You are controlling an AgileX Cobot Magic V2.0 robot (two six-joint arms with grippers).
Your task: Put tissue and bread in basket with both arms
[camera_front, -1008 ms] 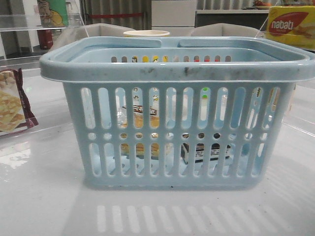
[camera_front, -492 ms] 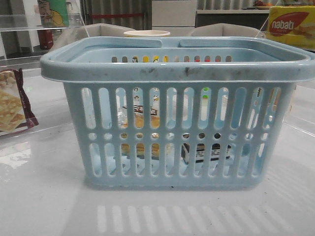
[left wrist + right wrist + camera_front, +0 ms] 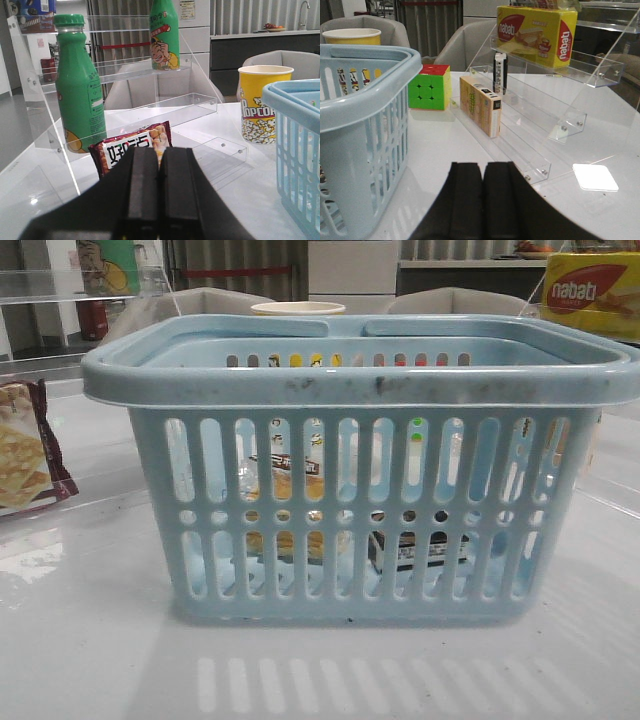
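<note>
The light blue basket (image 3: pixel 360 380) fills the middle of the front view. Through its slots I see the bread (image 3: pixel 285 485) in its clear bag on the left of the basket floor and the black tissue pack (image 3: pixel 418 548) on the right. The basket's side also shows in the left wrist view (image 3: pixel 300 145) and the right wrist view (image 3: pixel 355 115). My left gripper (image 3: pixel 159 150) is shut and empty, left of the basket. My right gripper (image 3: pixel 483 166) is shut and empty, right of the basket. Neither arm shows in the front view.
A maroon cracker packet (image 3: pixel 25 445) lies left of the basket, also in the left wrist view (image 3: pixel 132 147). A green bottle (image 3: pixel 79 85) on a clear rack and a popcorn cup (image 3: pixel 262 107) stand nearby. A yellow nabati box (image 3: pixel 537 32), a colour cube (image 3: pixel 429 86) and a small carton (image 3: pixel 480 104) are on the right.
</note>
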